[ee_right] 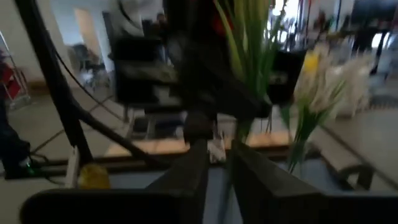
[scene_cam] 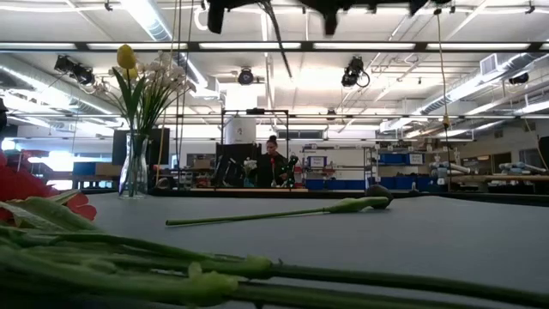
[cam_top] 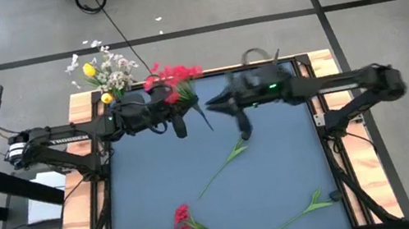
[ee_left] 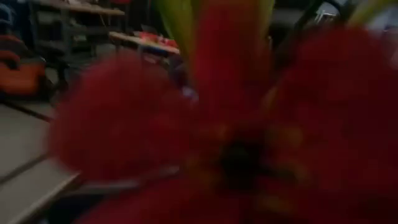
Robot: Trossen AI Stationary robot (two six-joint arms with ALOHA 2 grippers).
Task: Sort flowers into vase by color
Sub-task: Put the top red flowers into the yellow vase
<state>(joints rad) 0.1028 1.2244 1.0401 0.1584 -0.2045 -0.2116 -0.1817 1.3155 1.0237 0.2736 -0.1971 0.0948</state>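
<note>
Red flower sprig held aloft above far edge of worktop, between both arms, beside vase already holding white and yellow blooms. Left claw pressed together on stem just below blossoms. Right claw near lower stem, opening. Judged light, floppy, easily bruised; stem is place to pinch, never petals. Red clustered head, thin green stem, narrow leaves. More flowers lie on worktop: red bunch, green-stemmed bud.
</note>
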